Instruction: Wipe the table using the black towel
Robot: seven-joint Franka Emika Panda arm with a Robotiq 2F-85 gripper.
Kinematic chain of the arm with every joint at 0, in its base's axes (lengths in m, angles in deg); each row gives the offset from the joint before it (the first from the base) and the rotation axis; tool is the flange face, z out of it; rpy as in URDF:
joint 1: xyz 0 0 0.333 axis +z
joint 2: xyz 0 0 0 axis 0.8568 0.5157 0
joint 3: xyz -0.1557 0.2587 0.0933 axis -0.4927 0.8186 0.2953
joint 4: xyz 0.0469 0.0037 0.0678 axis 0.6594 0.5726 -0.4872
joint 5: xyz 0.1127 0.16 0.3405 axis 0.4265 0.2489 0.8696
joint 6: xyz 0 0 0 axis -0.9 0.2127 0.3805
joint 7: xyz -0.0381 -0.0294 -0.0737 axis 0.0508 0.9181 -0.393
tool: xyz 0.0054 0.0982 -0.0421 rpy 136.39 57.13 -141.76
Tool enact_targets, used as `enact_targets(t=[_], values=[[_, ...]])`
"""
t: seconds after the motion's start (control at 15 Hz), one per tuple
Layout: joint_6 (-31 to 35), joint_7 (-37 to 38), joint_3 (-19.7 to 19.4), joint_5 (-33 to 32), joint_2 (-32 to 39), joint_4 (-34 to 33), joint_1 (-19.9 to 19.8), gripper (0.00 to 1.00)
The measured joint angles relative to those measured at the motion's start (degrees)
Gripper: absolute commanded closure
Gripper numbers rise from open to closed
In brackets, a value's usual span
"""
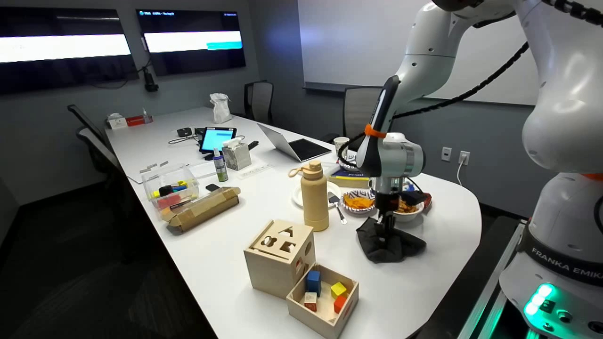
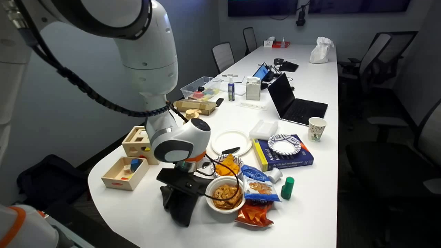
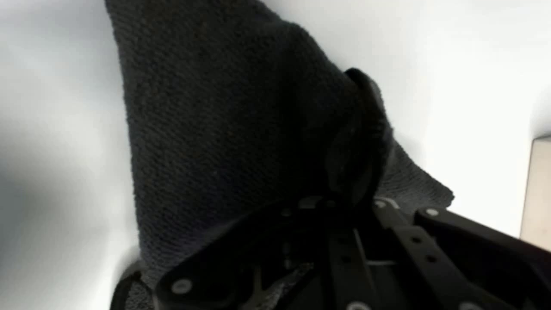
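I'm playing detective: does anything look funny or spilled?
Yes. In an exterior view, a patterned bowl sits on the blue book, a funny place for one. Beside the blue snack bag, a small white cup seems tipped over. I see no spill.

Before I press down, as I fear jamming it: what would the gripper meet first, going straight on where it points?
Likely more of the towel the gripper pinches, then the table; any gap beneath is hidden.
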Motion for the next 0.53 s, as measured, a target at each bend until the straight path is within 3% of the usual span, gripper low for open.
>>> enact_targets(t=[0.53], values=[[-0.60, -2.03, 9.15, 0.12, 0.25, 0.78, 0.00, 0.98]])
